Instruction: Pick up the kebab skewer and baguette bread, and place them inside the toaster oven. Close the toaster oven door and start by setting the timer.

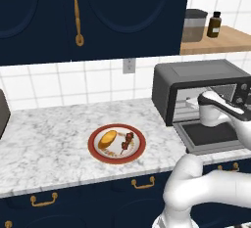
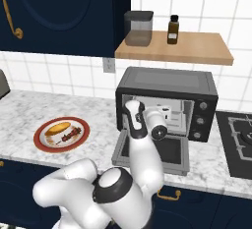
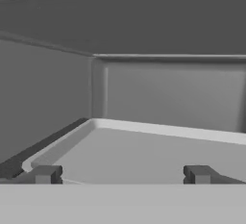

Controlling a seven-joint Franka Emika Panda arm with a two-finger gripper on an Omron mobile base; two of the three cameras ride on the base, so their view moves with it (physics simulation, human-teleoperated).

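On the marble counter a red-rimmed plate (image 1: 116, 160) carries the golden baguette bread (image 1: 107, 139) on its left half and the kebab skewer (image 1: 128, 141) with dark red chunks on its right half. To its right stands the dark grey toaster oven (image 1: 196, 73), with the toaster oven door (image 1: 208, 136) folded down flat. My gripper (image 3: 122, 175) is far from the plate, at the oven's mouth and facing the grey back wall. It is open, the fingertips (image 3: 45, 174) wide apart, with nothing between them.
A wooden shelf (image 2: 197, 48) above the oven holds a canister (image 2: 138, 27) and a brown bottle (image 2: 172, 29). A black stovetop (image 2: 238, 142) lies right of the oven. Dark blue cabinets hang over the counter. A silver toaster (image 1: 2, 114) stands at the far left.
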